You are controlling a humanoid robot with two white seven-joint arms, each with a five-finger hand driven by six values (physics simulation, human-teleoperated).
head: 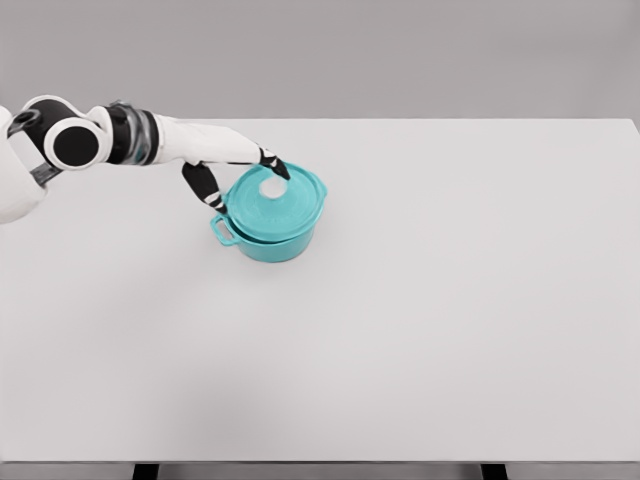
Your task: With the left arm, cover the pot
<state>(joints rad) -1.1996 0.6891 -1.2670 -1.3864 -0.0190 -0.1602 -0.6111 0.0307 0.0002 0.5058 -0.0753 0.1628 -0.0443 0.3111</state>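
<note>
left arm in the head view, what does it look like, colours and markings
The left arm is glossy white with rounded shells. A round black disc marks the big joint near the picture's left edge, and a dark grey ribbed band rings the arm beyond it. The forearm tapers white toward the left hand, whose fingers are black with white bands. No cables show. The right arm is out of view.

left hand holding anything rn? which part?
Looks like no: the left hand has its fingers spread wide over the teal lid, which sits on the pot. Actual contact cannot be confirmed.
</note>
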